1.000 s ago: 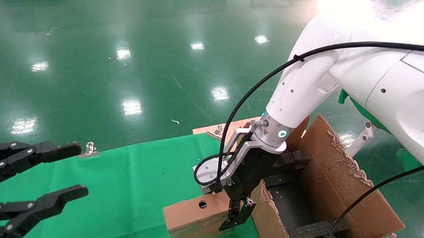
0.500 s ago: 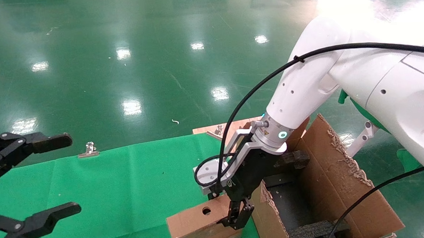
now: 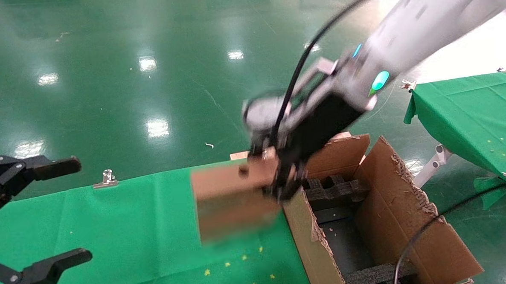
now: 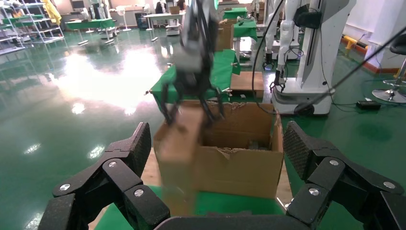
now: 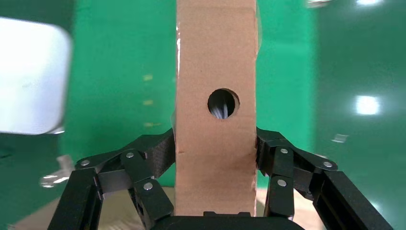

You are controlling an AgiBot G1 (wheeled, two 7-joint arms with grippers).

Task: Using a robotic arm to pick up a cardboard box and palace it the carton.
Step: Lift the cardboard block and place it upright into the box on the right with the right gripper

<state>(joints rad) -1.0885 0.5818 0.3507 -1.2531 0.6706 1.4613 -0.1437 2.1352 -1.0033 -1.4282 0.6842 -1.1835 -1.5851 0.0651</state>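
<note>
At the left edge of the head view, the left gripper hangs idle over the green-covered desk, its jaws wide apart and holding nothing. A metal binder clip pins the cloth at the desk's far edge, in the left-centre of the frame.

In the centre of the frame the cardboard box is off the desk, hanging from the right gripper with its right end held and its left end sticking out over the cloth. The right wrist view shows the jaws clamped on the box's two long sides, one pad on each flank just below the round hole. The robotic arm reaches in from the upper right of the frame.

Lower right of centre stands the carton, open, with ragged torn flaps and black foam dividers inside. The box sits just beside the carton's near-left wall, not yet over the opening.

The risks look like these:
- The grip is near one end, so the box's weight hangs off to one side; a fast swing could twist it in the jaws or let it slip out.
- The held end is beside the torn wall, so it could catch that edge and shove the carton or tear the flap.
- The foam dividers narrow the free space, so a tilted box might jam on them and not drop in.
</note>
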